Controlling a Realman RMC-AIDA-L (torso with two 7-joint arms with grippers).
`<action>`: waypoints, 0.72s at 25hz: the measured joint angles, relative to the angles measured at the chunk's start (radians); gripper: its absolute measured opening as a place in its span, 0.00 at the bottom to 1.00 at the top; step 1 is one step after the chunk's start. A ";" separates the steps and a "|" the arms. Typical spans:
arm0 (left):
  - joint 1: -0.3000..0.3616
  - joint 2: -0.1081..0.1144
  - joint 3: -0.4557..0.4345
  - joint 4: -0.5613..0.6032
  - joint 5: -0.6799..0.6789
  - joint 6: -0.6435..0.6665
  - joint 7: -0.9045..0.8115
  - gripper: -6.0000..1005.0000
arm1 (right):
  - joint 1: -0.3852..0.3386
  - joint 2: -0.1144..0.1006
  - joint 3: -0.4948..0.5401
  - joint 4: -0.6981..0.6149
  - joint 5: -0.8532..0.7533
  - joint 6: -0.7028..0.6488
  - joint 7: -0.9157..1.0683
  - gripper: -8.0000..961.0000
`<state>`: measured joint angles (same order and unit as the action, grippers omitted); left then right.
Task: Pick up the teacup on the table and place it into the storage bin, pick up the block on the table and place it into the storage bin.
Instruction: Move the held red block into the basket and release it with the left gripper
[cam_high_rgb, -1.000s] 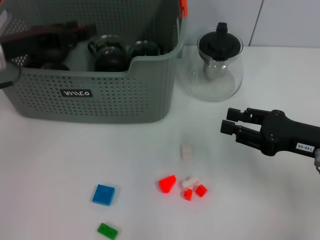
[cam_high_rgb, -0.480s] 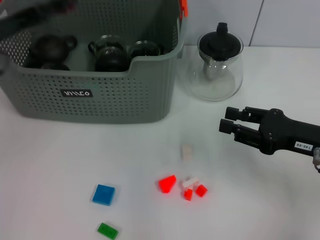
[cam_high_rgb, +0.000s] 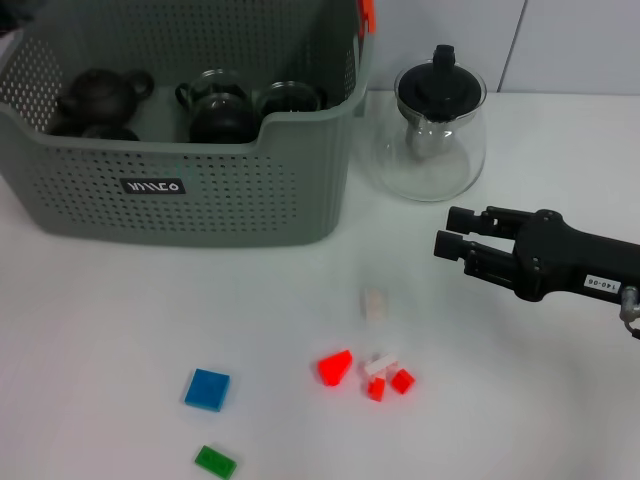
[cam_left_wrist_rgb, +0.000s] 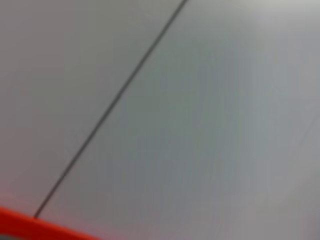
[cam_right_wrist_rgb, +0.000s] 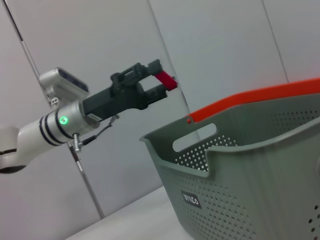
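The grey-green storage bin (cam_high_rgb: 190, 200) stands at the back left and also shows in the right wrist view (cam_right_wrist_rgb: 240, 175). Inside it are a dark teapot (cam_high_rgb: 100, 95) and two dark glass teacups (cam_high_rgb: 215, 105) (cam_high_rgb: 290, 98). No teacup shows on the table. Several small blocks lie in front: a red one (cam_high_rgb: 336, 367), a beige one (cam_high_rgb: 374, 304), a blue one (cam_high_rgb: 207, 389) and a green one (cam_high_rgb: 215, 461). My right gripper (cam_high_rgb: 448, 232) hovers open and empty to the right of the blocks. My left gripper (cam_right_wrist_rgb: 161, 77) is raised high above the bin, its jaws apart, with something red at its tip.
A clear glass teapot (cam_high_rgb: 435, 125) with a black lid stands right of the bin, just behind my right gripper. Two tiny red blocks (cam_high_rgb: 401, 380) and a white one (cam_high_rgb: 379, 364) lie beside the red block. An orange band runs along the bin's rim.
My left arm has risen out of the bin and left the head view. The right gripper has drifted slightly left. The blocks have not moved.
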<state>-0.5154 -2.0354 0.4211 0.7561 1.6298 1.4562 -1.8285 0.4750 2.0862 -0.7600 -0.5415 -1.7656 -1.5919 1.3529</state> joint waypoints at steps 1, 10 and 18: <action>-0.010 0.001 0.028 0.006 0.021 -0.023 -0.003 0.75 | 0.000 0.000 0.000 0.000 0.000 0.000 0.000 0.52; -0.042 -0.001 0.073 0.016 0.090 -0.115 -0.026 0.83 | -0.004 0.000 -0.001 0.000 0.000 0.000 -0.001 0.52; 0.038 -0.005 -0.058 -0.029 -0.002 0.227 0.178 0.89 | -0.012 0.000 0.001 0.000 0.000 0.000 -0.002 0.52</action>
<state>-0.4777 -2.0404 0.3629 0.7271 1.6273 1.6832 -1.6503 0.4633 2.0862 -0.7587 -0.5413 -1.7655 -1.5921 1.3514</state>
